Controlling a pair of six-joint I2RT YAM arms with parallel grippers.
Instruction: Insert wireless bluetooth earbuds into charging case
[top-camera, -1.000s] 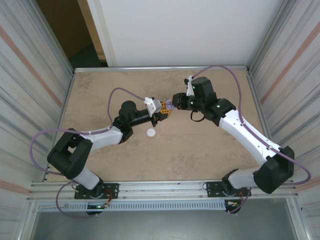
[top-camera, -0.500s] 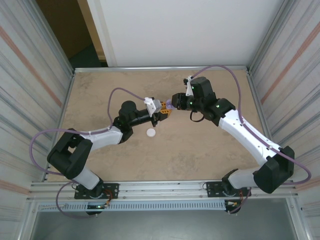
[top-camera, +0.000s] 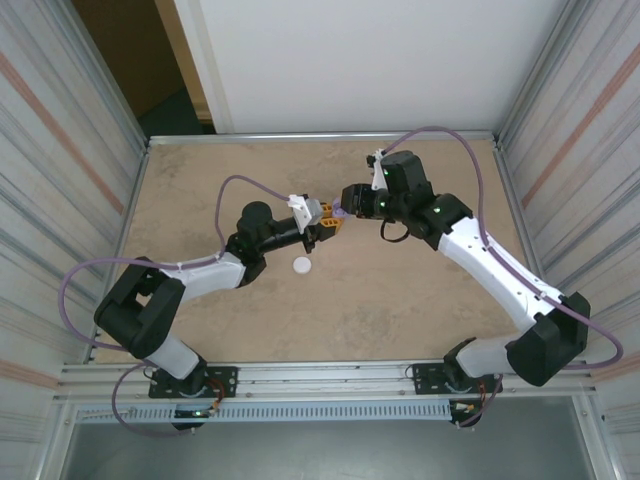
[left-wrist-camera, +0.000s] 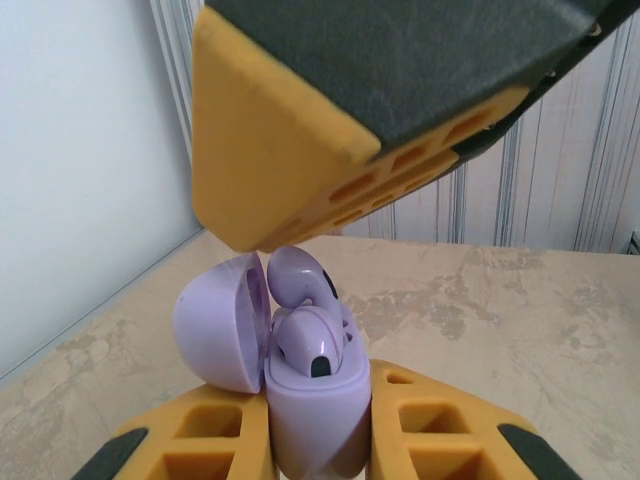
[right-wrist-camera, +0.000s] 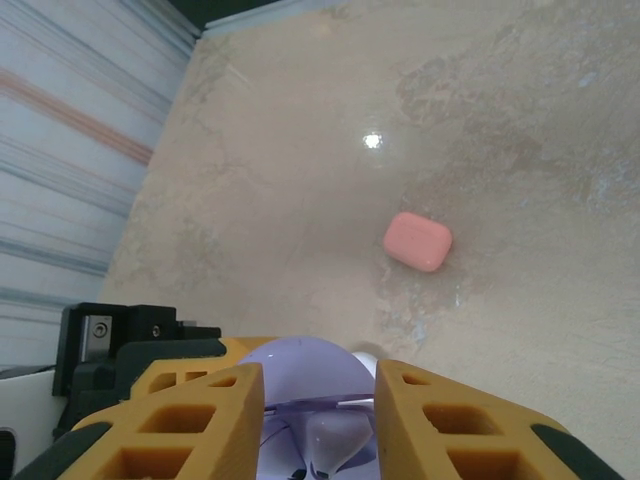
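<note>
Purple earbud (left-wrist-camera: 298, 278) case between left fingers

Looked like a robotics lab test cell: a boxed-in bench rig rather than a lived-in room. The left arm (top-camera: 200, 275) and right arm (top-camera: 490, 265) were bolted side by side to an aluminium rail (top-camera: 320, 375) at the near edge of a stone-patterned table (top-camera: 400, 300). A slotted cable duct (top-camera: 320, 410) ran along just in front of that rail, and purple cables (top-camera: 237, 181) looped off the arms. A ribbed left wall (top-camera: 50, 150) and ribbed right wall (top-camera: 590, 130) fenced the table in, and a plain white board (top-camera: 350, 60) closed the back. A dark gap (top-camera: 130, 60) sat past the back-left corner, too dim to read.
</note>
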